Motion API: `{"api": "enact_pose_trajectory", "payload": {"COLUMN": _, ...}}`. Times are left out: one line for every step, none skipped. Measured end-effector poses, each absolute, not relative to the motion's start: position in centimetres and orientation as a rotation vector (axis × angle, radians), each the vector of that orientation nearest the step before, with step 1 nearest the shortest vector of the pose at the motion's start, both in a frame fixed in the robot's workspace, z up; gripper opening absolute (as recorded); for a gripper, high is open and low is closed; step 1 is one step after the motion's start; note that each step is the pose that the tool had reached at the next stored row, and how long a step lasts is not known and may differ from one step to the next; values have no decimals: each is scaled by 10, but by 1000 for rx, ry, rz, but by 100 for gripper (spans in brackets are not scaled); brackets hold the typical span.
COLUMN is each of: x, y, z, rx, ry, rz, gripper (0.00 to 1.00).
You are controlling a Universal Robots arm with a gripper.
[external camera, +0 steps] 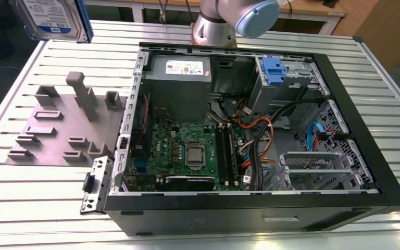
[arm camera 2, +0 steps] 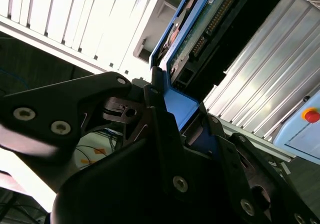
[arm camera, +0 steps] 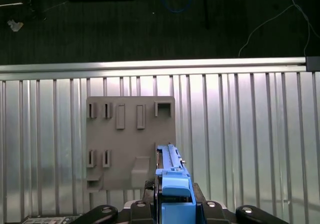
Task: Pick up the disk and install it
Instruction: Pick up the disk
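Jaws: closed on the disk (external camera: 52,20), gripping it by its blue carrier rail (arm camera 2: 182,107), as seen in the second wrist view.

Disk position: lifted clear of the bench (external camera: 366,67), at the exterior view's upper left, label face visible. It is well apart from the open computer case (external camera: 221,216).

First wrist view: I see the disk edge-on, blue rail towards the camera, with the grey fixture plate (arm camera: 130,139) lying on the slatted bench beneath it.

Case: it lies on its side on the bench, just beside the fixture plate. Inside are the grey power supply (external camera: 179,83), the green circuit board (external camera: 186,148) and a blue bay fitting (external camera: 273,69).
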State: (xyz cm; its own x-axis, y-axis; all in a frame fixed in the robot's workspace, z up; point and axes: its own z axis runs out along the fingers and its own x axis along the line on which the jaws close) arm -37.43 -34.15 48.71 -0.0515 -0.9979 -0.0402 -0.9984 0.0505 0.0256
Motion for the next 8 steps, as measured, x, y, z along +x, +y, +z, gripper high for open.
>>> {"api": "enact_pose_trajectory", "payload": {"x": -374, "y": -343, "z": 487, "rx": -2155, "ry": 2268, "rz": 72, "gripper": 36}}
{"api": "enact_pose_trajectory", "payload": {"x": -374, "y": -345, "z": 487, "rx": -2155, "ry": 2268, "rz": 72, "gripper": 36}}
{"api": "enact_pose_trajectory", "payload": {"x": -374, "y": -346, "z": 487, "rx": -2155, "ry": 2268, "rz": 72, "gripper": 36}}
{"api": "enact_pose_trajectory", "payload": {"x": -374, "y": -348, "z": 487, "rx": -2155, "ry": 2268, "rz": 72, "gripper": 36}}
{"api": "enact_pose_trajectory", "payload": {"x": -374, "y": -350, "z": 487, "rx": -2155, "ry": 2269, "rz": 72, "gripper": 36}}
{"api": "enact_pose_trajectory", "payload": {"x": -374, "y": -352, "z": 487, "rx": -2155, "ry": 2269, "rz": 72, "gripper": 36}}
{"api": "enact_pose_trajectory", "payload": {"x": -374, "y": -354, "z": 487, "rx": -2155, "ry": 2269, "rz": 72, "gripper": 36}}
{"api": "enact_pose_trajectory", "payload": {"x": -374, "y": -356, "z": 487, "rx": -2156, "ry": 2268, "rz": 72, "gripper": 36}}
